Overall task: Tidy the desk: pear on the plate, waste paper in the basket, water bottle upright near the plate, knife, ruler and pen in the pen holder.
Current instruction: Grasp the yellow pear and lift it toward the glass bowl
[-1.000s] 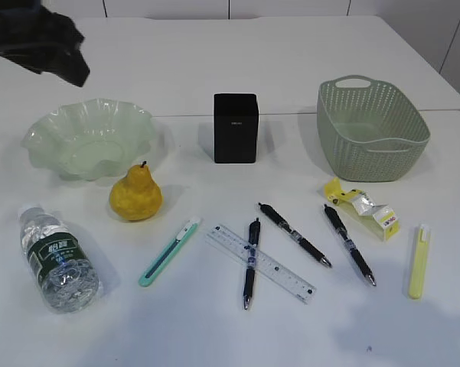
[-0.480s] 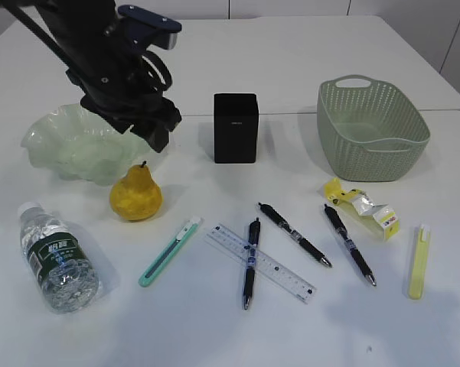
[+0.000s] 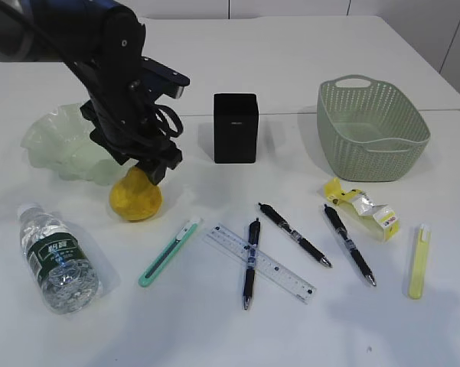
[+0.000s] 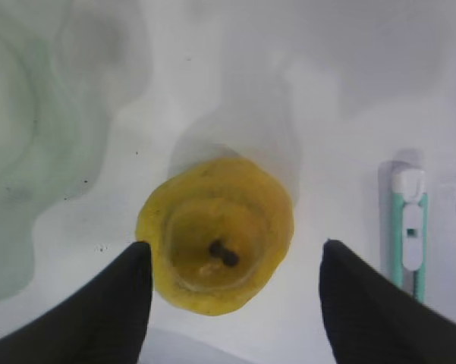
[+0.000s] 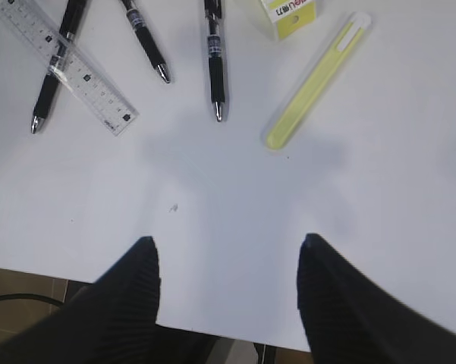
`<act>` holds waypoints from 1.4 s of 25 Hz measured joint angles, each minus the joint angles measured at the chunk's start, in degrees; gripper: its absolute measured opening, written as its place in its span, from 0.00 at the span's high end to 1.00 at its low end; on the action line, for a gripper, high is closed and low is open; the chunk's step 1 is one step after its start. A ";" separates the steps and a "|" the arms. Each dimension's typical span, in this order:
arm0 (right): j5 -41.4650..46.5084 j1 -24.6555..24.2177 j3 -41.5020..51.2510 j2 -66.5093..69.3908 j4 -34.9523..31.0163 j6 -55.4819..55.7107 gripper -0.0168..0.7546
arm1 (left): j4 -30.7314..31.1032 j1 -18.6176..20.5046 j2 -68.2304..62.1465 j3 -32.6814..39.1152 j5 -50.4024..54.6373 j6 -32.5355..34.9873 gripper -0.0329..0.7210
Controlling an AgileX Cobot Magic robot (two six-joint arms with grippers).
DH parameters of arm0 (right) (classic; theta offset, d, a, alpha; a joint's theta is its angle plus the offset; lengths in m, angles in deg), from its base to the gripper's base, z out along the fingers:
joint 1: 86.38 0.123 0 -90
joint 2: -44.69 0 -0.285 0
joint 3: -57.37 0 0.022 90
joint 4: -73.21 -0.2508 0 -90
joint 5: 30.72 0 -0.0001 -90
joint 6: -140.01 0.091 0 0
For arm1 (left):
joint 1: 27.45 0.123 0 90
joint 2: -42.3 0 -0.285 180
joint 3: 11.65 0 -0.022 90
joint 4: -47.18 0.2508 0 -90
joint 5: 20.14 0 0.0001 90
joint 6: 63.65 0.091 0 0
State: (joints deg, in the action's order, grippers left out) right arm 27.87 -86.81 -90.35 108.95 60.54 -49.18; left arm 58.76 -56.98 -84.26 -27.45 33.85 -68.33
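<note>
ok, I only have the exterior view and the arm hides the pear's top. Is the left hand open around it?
Observer: Yes. Left wrist view shows the left hand open, one finger on each side of the pear, not closed on it.
Operator: Centred?
Observer: Roughly. The stem sits near midway between the fingers.
Operator: Right hand? Not in my view.
Observer: Right hand is open over bare desk, holding nothing; the yellow knife lies ahead of it.

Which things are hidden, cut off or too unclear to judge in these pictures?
- Exterior view: the left arm covers the top of the pear and part of the plate.
- Left wrist view: the utility knife is partly hidden by a finger; the plate is blurred.
- Right wrist view: the waste paper is cut off at the top.
- Pen holder: logo too small to read.
</note>
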 joint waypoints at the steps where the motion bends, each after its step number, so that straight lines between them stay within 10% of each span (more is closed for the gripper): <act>1: 0.00 0.00 0.00 0.00 0.00 0.00 0.42 | 0.11 0.00 -0.41 -0.07 -0.30 0.00 0.31; 22: -0.98 0.00 0.00 1.26 0.00 0.00 0.42 | -1.70 3.55 -2.82 -0.07 -2.49 -0.13 0.33; 35: -0.98 0.00 0.00 1.26 0.23 0.00 0.42 | -2.77 3.32 -3.50 -0.48 -0.92 -0.13 0.57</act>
State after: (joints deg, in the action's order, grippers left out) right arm 26.89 -86.81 -90.35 110.21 60.77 -49.18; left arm 55.99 -53.66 -87.76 -27.94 32.93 -68.46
